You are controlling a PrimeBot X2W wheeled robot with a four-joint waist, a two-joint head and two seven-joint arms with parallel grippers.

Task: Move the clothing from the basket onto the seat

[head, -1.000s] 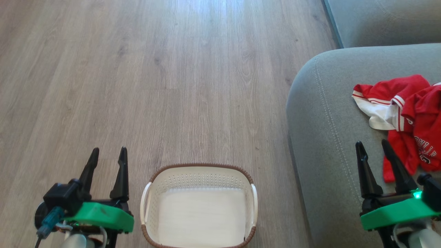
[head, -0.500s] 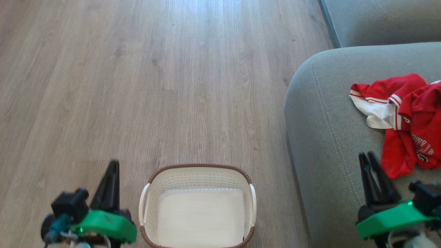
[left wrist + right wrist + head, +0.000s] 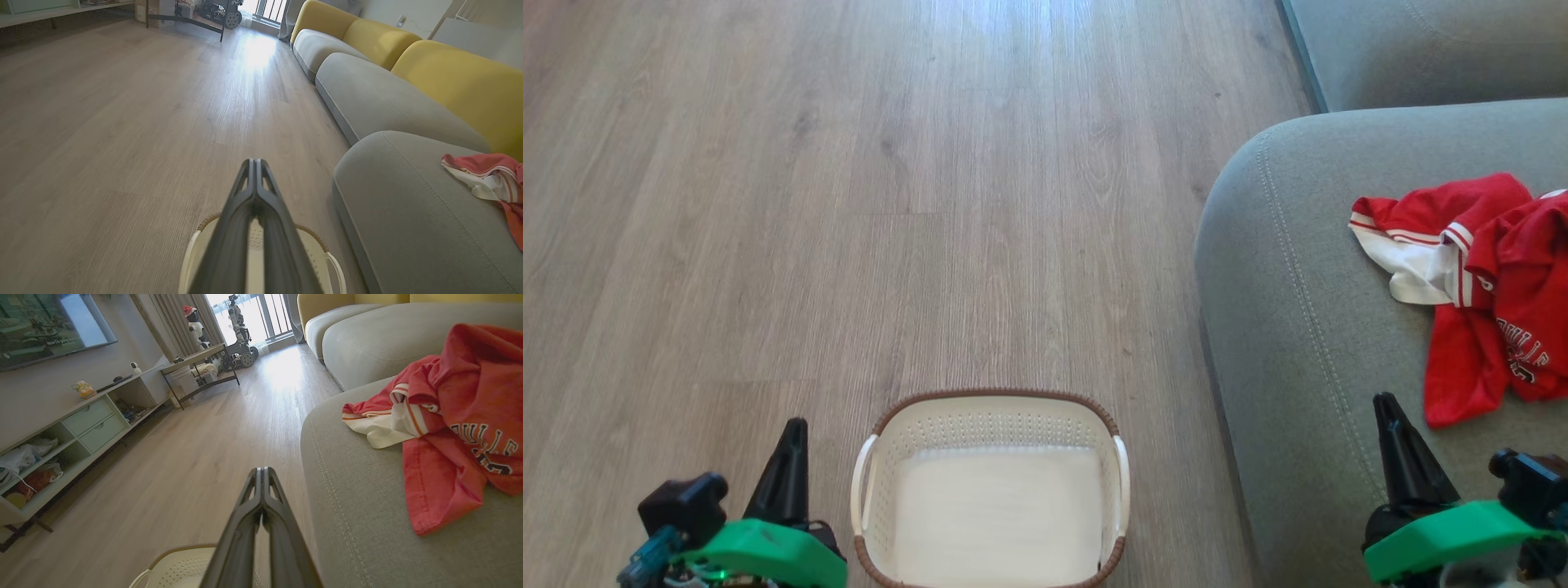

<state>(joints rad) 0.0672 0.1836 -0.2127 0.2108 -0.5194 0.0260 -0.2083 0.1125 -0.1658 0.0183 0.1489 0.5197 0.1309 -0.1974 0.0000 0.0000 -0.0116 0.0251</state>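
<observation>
Clothing (image 3: 1503,245) on the seat (image 3: 1298,343) runs off-frame (lettering cut).

floor (image 3: 931,204): grey-brown wood planks, sun glare far end | window (image 3: 278,314): bright, curtains (image 3: 171,318) beside | television (image 3: 49,326) above pale green cabinet (image 3: 94,420) | sofa backrests (image 3: 449,77): yellow

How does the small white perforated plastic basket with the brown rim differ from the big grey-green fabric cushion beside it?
The basket is hard perforated plastic; the cushion is soft stitched fabric. The basket is far smaller than the cushion. The basket stands empty on the wooden floor; the cushion carries crumpled red clothing with white trim. Both have rounded corners.
</observation>
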